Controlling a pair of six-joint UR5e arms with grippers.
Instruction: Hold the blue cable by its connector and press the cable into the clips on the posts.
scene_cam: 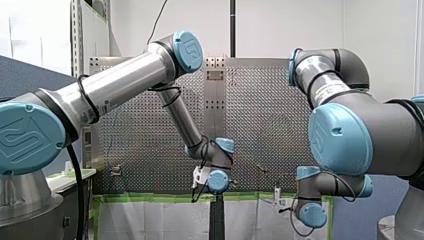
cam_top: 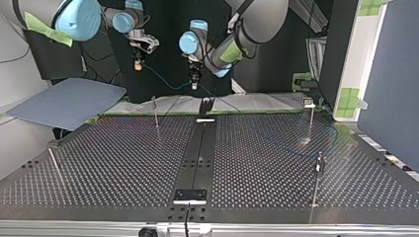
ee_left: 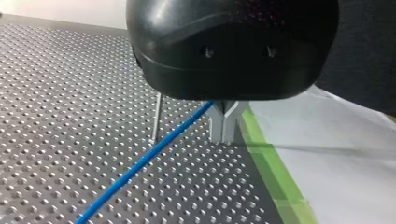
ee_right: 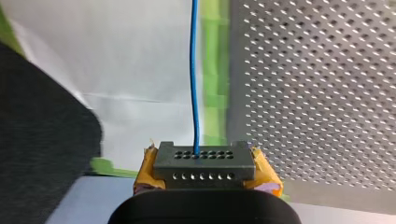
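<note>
**Cable strung between two grippers above the far edge**

In the right wrist view my right gripper (ee_right: 205, 169) is closed tight on the grey connector (ee_right: 205, 161). Its yellow pads (ee_right: 148, 170) press on both ends of the block. The blue cable (ee_right: 194, 70) leaves the connector's face toward 12 o'clock, over a white sheet (ee_right: 140, 60) and a green tape strip (ee_right: 215, 56).

In the left wrist view the pale grey fingers (ee_left: 218, 123) of my left gripper (ee_left: 224, 126) are pressed together. The cable comes out from their upper part and slants away toward 7 o'clock, above the perforated tabletop (ee_left: 56, 116).

In the top view both grippers hang at 12 o'clock, above the tabletop's far, taped edge. The cable sags between them. Past my left gripper it drops toward the tabletop, where its run is too faint to trace.

Seen from the tabletop's middle, four thin posts stand near the margins:
- one at 11 o'clock (cam_top: 156, 111)
- one at 2 o'clock (cam_top: 311, 121)
- one at 3 o'clock (cam_top: 318, 170)
- one at 9 o'clock (cam_top: 55, 165)

A black rail (cam_top: 201, 148) runs from 12 to 6 o'clock. The perforated fields on either side of it lie open between the posts.
</note>
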